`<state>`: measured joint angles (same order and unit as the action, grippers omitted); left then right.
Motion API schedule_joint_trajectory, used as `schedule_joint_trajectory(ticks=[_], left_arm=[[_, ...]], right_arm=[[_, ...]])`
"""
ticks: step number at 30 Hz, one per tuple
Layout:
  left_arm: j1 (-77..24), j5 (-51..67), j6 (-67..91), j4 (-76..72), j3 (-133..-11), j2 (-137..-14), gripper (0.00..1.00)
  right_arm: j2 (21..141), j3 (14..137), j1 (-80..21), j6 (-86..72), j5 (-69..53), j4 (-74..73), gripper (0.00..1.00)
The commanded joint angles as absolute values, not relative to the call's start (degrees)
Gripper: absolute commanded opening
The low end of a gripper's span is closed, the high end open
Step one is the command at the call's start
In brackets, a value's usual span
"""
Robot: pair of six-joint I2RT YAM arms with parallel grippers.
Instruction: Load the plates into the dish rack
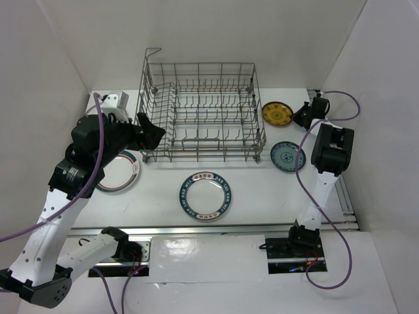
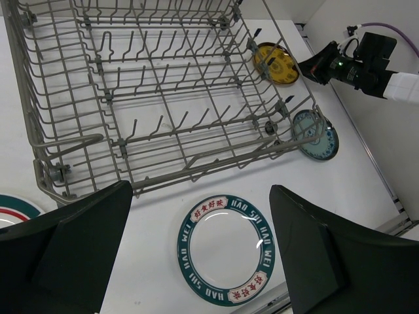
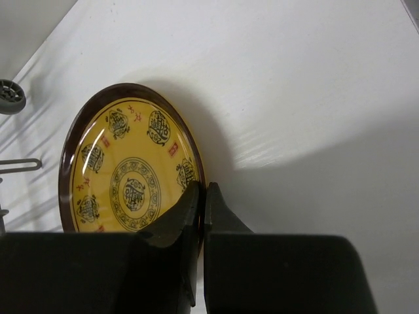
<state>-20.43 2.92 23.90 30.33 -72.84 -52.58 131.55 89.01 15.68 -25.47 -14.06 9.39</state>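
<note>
Nearest the arm bases, the lettered plate (image 1: pixel 205 195), white with a dark blue rim, lies flat on the white table (image 1: pixel 262 196), just in front of the dish rack (image 1: pixel 200 140). To its left is the ringed plate (image 1: pixel 121 171), white with teal and red rings, partly under the left arm. The left wrist view catches only a sliver of it at the frame edge.

The left gripper (image 1: pixel 156 133) hangs by the rack's near left corner. From above it is a dark lump. Its own camera shows the jaws spread wide with nothing between them, and the lettered plate and the rack's rows of tines, all bare, beyond.

Right of the rack, the teal-blue plate (image 1: pixel 287 156) lies flat just beside its near corner. Farther back is the yellow plate (image 1: pixel 277 114), with the right gripper (image 1: pixel 302 116) at its right edge.

Only the right wrist view shows the grip. The fingers (image 3: pixel 190 209) are drawn in to a thin slit astride the plate's dark brown rim, one over the patterned face and one over the table. The rim looks pinched, though whether that edge is off the table is unclear.
</note>
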Motion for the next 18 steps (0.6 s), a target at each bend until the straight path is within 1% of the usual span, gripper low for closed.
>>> schedule_joint_trajectory(ticks=[1, 2, 5, 9, 13, 15, 17, 18], left_arm=[[-20.7, 3.7, 22.7, 27.7, -72.9, -51.6, 1.00], [-20.7, 3.7, 22.7, 27.7, -72.9, -52.1, 1.00], [-20.7, 3.7, 22.7, 27.7, -72.9, -52.1, 1.00], [-20.7, 2.6, 22.7, 27.7, -72.9, -52.7, 1.00], [-20.7, 1.4, 22.7, 28.2, -72.9, -53.3, 1.00], [-20.7, 1.4, 22.7, 28.2, -72.9, -53.3, 1.00], [-20.1, 1.4, 22.7, 28.2, -72.9, -53.3, 1.00], [-20.1, 1.4, 22.7, 28.2, -72.9, -53.3, 1.00]], right_arm=[[129.4, 90.4, 14.4, -22.9, -7.5, 0.6, 0.00], [128.2, 90.4, 13.9, -23.5, -4.1, 0.1, 0.00], [122.7, 89.7, 13.4, -25.0, 0.9, -0.5, 0.00], [116.1, 88.9, 12.0, -26.1, 12.6, -1.5, 0.00], [111.4, 89.6, 10.9, -26.7, 18.4, -4.6, 0.00], [108.7, 91.0, 10.4, -26.7, 19.8, -5.4, 0.00], [106.5, 93.6, 8.7, -26.0, 23.7, -7.2, 0.00], [106.5, 95.1, 8.0, -26.0, 28.0, -8.2, 0.00]])
